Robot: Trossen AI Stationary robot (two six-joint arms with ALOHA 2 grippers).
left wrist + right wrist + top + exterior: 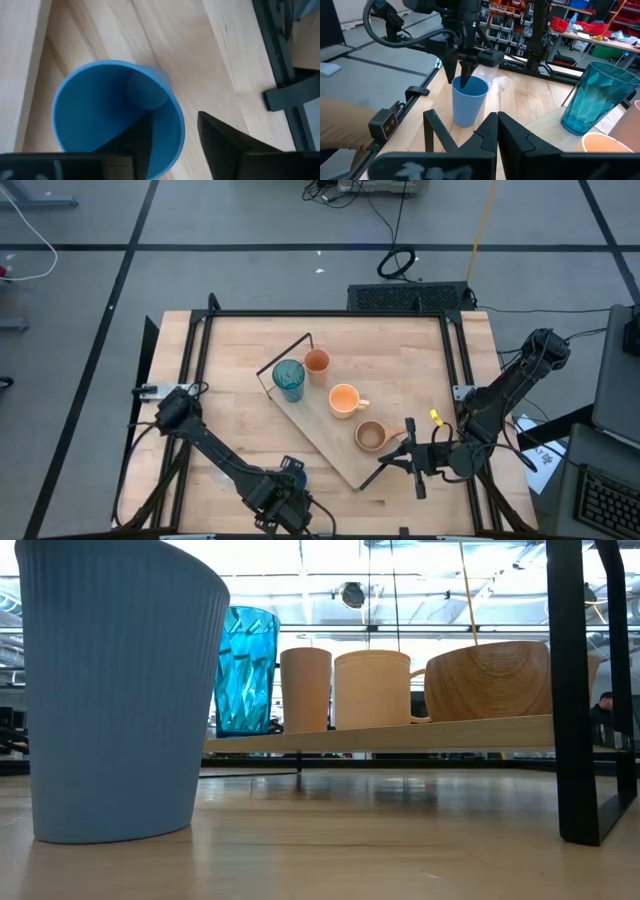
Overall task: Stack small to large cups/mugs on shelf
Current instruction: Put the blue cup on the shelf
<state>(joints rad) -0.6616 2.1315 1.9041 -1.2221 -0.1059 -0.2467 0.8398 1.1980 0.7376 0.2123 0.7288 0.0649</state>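
Left claw (465,75) is down over the short blue cup (469,106) at the desk's (230,370) near edge, fingers apart and straddling the rim: one finger (134,145) dips inside the cup, the other (225,145) sits outside the wall. Not clamped yet, by the look of it. The cup stands upright, mouth up, directly below the claw, so the grip wants only a squeeze across the wall.

Out from there, the shelf (330,442) runs diagonally across the desk's middle, carrying the teal tumbler (289,378), small orange cup (317,361), orange handled mug (344,400) and tan handled mug (371,436) in a row.

Right claw (412,458) waits at the shelf's near end by the tan handled mug, fingers together. The left arm is clearly nearer the short blue cup. A clear glass is visible near the short blue cup.
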